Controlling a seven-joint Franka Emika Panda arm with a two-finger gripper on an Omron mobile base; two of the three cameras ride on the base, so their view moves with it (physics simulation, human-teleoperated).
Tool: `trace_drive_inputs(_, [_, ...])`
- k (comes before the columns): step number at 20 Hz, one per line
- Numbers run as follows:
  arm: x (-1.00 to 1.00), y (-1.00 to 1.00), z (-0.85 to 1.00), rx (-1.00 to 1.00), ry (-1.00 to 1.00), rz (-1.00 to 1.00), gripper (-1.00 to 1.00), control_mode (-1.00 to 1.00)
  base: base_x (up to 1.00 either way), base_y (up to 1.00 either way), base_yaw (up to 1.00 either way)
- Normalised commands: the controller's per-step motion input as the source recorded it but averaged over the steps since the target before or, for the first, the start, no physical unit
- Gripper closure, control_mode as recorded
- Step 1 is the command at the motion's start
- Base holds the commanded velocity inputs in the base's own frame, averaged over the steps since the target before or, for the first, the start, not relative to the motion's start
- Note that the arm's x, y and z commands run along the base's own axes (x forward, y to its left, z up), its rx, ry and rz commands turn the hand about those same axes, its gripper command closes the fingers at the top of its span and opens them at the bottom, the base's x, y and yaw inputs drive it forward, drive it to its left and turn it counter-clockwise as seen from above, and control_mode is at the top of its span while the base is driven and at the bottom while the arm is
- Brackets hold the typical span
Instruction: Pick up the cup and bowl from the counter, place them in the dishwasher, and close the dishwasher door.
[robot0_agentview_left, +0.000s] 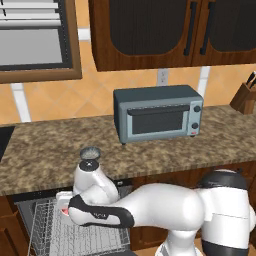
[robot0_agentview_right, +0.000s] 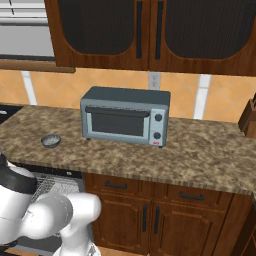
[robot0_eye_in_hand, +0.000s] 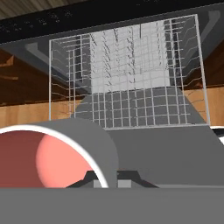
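Holding the cup (robot0_eye_in_hand: 52, 157) in closed jaws, I am hovering the gripper (robot0_agentview_left: 64, 210) over the open dishwasher (robot0_agentview_left: 30, 205), with its wire rack (robot0_eye_in_hand: 131, 92) lying straight ahead of and below the fingertips, so the coming move, as I judge it, turns on carrying the cup forward and down into that rack. Working left to right in the left base view, the gripper is sitting at the rack's near-left part with a sliver of pink rim showing at it, while the bowl (robot0_agentview_left: 90, 152) is resting on the counter (robot0_agentview_left: 165, 155) above and just behind the wrist, and the toaster oven (robot0_agentview_left: 157, 113) is standing farther right. Looking from the right base view, I am seeing the bowl (robot0_agentview_right: 50, 141) clear of the arm, well left of the toaster oven (robot0_agentview_right: 125, 116). Looking along the hand, I am reading the cup's open mouth and red inside beside the fingers (robot0_eye_in_hand: 89, 179), and the rack's depth beyond.
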Motion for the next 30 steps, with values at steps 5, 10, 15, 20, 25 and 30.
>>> trace_drive_inputs(5, [0.00, 0.00, -0.40, -0.02, 0.02, 0.00, 1.00, -1.00, 0.00, 0.00, 0.00])
trace_drive_inputs(10, [-0.05, 0.00, -0.57, -0.05, 0.01, 0.00, 1.00, -1.00, 0.00, 0.00, 0.00])
trace_drive_inputs(15, [0.00, 0.10, -0.70, -0.06, 0.04, 0.00, 1.00, -1.00, 0.00, 0.00, 0.00])
trace_drive_inputs(20, [0.26, 0.21, -0.45, -0.04, 0.06, 0.00, 1.00, -1.00, 0.00, 0.00, 0.00])
trace_drive_inputs(25, [0.49, 0.07, -0.10, 0.00, 0.00, 0.00, 1.00, -1.00, 0.00, 0.00, 0.00])
trace_drive_inputs(30, [0.13, 0.00, -0.34, 0.00, 0.00, 0.00, 1.00, -1.00, 0.00, 0.00, 0.00])
